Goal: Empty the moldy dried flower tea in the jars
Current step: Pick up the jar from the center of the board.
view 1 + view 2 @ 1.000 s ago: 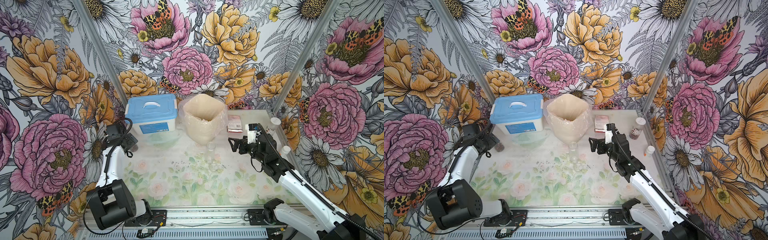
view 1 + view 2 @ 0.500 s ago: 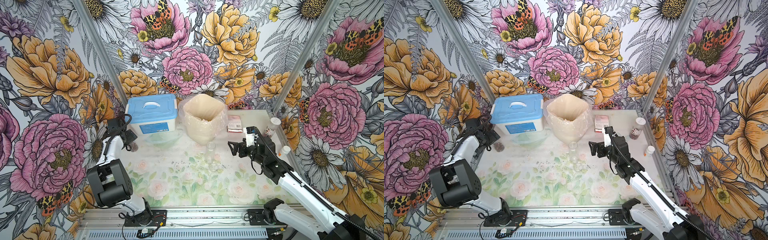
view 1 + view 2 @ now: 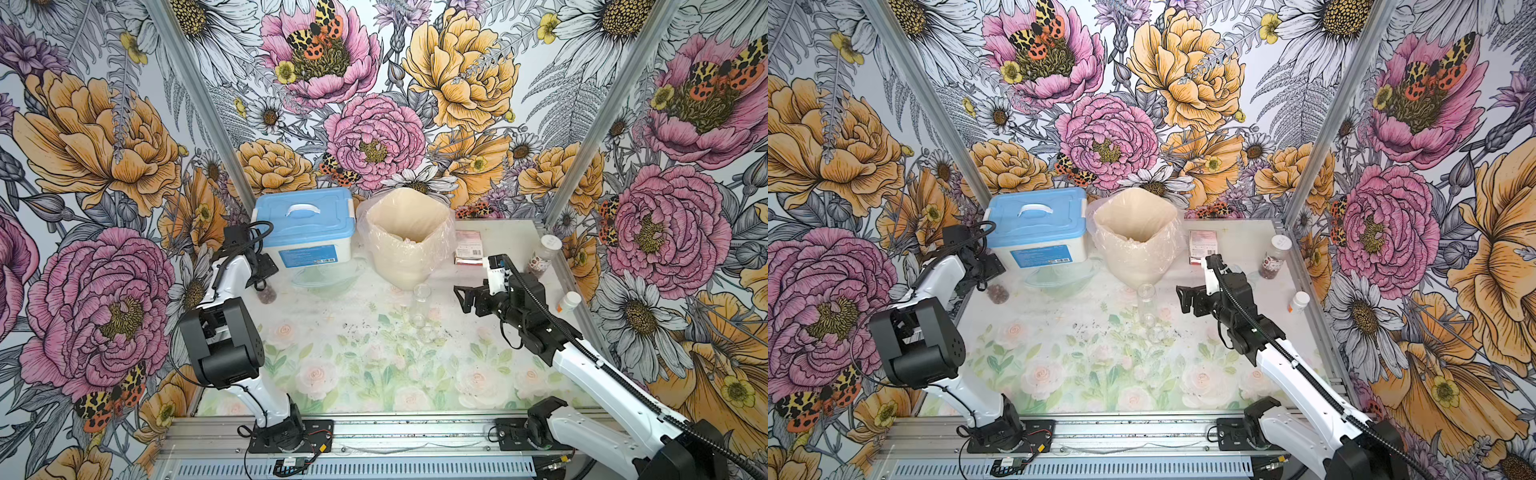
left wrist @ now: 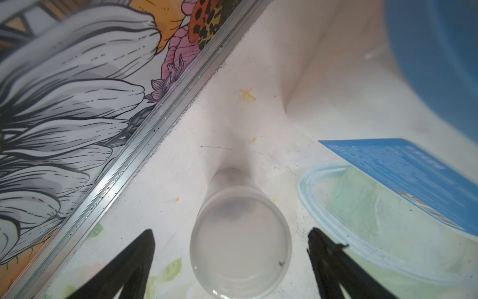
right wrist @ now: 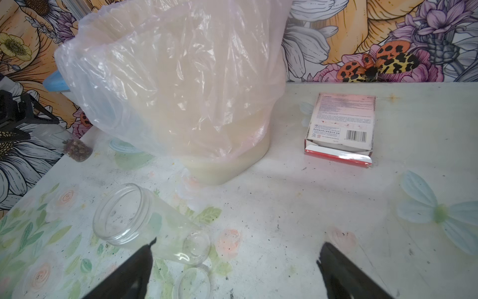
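— Left arm (image 3: 220, 345) has folded up since a second ago: its elbow block has swung in toward the blue-lidded box (image 3: 305, 224), while the left gripper (image 4: 231, 230) stays at the worktop's (image 3: 365, 374) left edge. The right arm (image 3: 582, 365) has barely shifted.
— And the jaws?
— Both pairs spread. The left wrist view shows the left fingers (image 4: 134, 266) on either side of the slim jar (image 4: 240, 246), a gap each side, touching nothing. The right gripper (image 3: 462, 298) hangs over the middle of the worktop, holding nothing.
— Where is the tea (image 5: 77, 151)?
— Only the right wrist view shows it clearly: reddish-brown, in the bottom of that slim jar, upright at the left edge by the box's near corner. In both top views it is a dark blob under the left arm, and the fingers are hidden there. More sits in the labelled jar (image 3: 542, 257), white lid on, by the right edge toward the far corner; only the top views show it.
— The third jar?
— Empty jar (image 5: 165, 227) stands upright mid-worktop, mouth up, a clear lid (image 5: 192, 284) flat beside its base. Dark crumbs (image 3: 365, 328) dot the worktop around it.
— Anything unclear?
— From above, the slim jar's top looks cloudy; I cannot tell whether it is capped. The bin's inside is too dim to read.
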You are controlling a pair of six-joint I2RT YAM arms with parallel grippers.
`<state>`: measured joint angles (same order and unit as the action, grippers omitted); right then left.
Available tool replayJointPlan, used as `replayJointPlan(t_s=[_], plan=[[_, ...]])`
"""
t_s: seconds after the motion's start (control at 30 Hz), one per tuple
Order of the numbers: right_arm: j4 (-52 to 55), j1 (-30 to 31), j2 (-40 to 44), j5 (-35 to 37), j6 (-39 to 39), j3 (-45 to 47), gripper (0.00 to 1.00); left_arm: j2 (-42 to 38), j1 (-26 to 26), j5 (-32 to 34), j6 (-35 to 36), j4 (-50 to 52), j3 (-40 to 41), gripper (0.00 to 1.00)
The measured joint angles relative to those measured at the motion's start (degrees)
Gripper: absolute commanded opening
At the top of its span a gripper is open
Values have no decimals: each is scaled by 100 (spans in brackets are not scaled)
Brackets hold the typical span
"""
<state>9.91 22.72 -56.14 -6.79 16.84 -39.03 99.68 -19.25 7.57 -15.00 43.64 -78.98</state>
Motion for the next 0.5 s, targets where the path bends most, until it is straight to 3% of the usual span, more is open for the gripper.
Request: replayJointPlan(t_s=[0.5], plan=[[-2, 0, -225, -59, 2, 4, 99, 511, 66, 138, 195, 133, -284, 80]])
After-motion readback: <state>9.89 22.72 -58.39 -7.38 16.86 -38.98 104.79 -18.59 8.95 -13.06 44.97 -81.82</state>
